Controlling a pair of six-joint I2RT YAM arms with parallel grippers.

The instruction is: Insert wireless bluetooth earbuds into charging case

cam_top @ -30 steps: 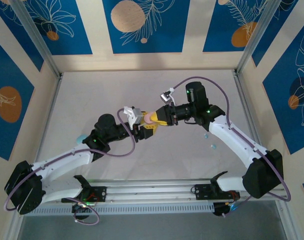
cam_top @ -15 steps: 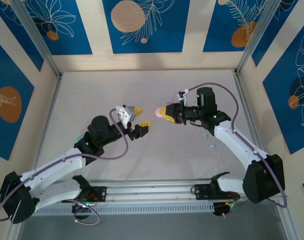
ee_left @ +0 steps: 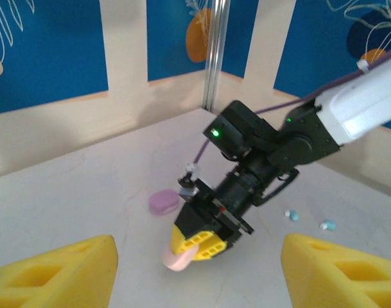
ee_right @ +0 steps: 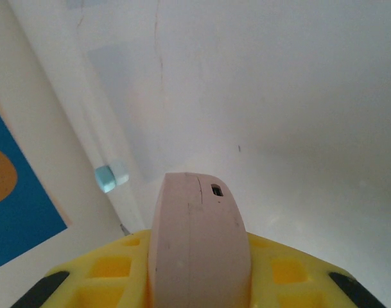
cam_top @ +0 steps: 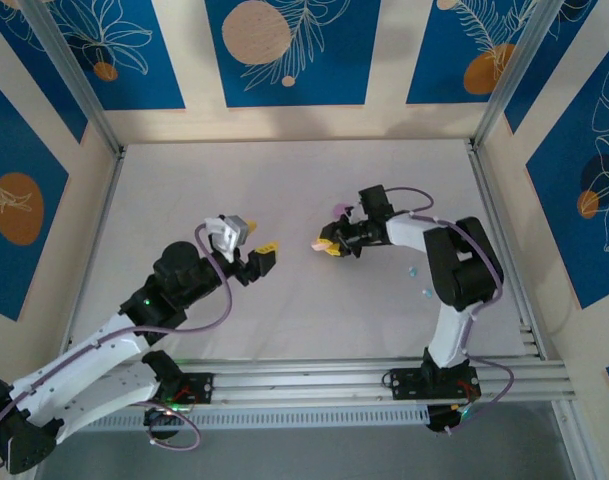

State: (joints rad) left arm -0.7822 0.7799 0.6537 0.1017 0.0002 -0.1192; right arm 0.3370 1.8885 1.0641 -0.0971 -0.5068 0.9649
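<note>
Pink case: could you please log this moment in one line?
left gripper: open, empty | right gripper: shut on pink case | purple case: on table | blue earbuds: on table

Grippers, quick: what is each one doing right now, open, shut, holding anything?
Left gripper: open, empty.
Right gripper: shut on the pink case.

A pink case (ee_right: 198,237), a purple case (ee_left: 164,201), light-blue earbuds (ee_left: 291,215), blue walls (cam_top: 134,50) with white leaves, orange discs.

Left arm (cam_top: 84,355), right arm (cam_top: 449,320): white links, black joints, purple cables (ee_left: 290,103), green lights; yellow latticed gripper fingers (ee_left: 60,269).
</note>
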